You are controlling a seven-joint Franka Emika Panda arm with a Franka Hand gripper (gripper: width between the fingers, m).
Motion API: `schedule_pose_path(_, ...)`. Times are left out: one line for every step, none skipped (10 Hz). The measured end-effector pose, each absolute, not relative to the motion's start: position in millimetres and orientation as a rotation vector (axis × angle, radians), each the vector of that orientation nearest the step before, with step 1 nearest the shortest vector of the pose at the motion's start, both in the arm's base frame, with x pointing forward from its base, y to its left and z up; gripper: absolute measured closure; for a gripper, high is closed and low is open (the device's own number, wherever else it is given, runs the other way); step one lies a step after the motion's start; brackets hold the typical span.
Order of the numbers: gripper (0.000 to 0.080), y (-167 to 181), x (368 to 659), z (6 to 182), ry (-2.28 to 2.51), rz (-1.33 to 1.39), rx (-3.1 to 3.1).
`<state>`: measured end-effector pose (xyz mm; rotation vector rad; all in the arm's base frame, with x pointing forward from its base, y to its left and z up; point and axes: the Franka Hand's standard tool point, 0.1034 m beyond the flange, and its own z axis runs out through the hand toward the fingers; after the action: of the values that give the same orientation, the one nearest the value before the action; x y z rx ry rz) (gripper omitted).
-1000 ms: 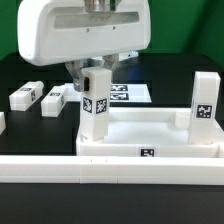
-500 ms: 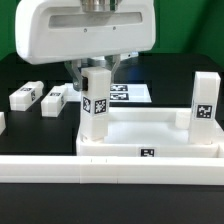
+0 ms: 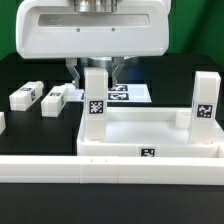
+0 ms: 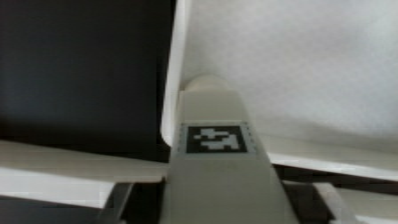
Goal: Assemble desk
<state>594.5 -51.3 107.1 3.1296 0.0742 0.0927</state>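
Note:
The white desk top (image 3: 180, 147) lies rim-up behind the front rail, with a small tag on its front wall. My gripper (image 3: 97, 76) is shut on a white tagged leg (image 3: 96, 108), which it holds upright at the top's corner on the exterior view's left. A second leg (image 3: 203, 100) stands upright at the corner on that view's right. In the wrist view the held leg (image 4: 217, 150) runs down between my fingers (image 4: 135, 200) to the desk top (image 4: 302, 70). The leg's foot and the socket are hidden.
Two more white legs (image 3: 25, 96) (image 3: 54, 99) lie on the black table at the exterior view's left. The marker board (image 3: 127, 94) lies behind the gripper. A long low white rail (image 3: 110, 166) runs across the front.
The hand has turned about its vertical axis and now faces the camera squarely. The held leg turned with it, its tag now facing front; it stays at the same corner.

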Motion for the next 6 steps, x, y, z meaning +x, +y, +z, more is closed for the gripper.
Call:
schedule_pose_path(0.0509, -50.9, 594.5, 107.2, -0.111, 0.094, 3.131)
schedule_pose_path(0.0509, -50.7, 594.6, 107.2, -0.245, 0.094, 3.126)
schedule_pose_path(0.0509, -50.5, 594.6, 107.2, -0.342, 0.095, 3.119)
schedule_pose_path(0.0509, -50.2, 594.6, 107.1, -0.505, 0.095, 3.101)
schedule_pose_path(0.0509, -50.0, 594.5, 107.0, -0.624, 0.094, 3.083)
schedule_pose_path(0.0509, -50.1, 594.5, 107.0, -0.740, 0.093, 3.064)
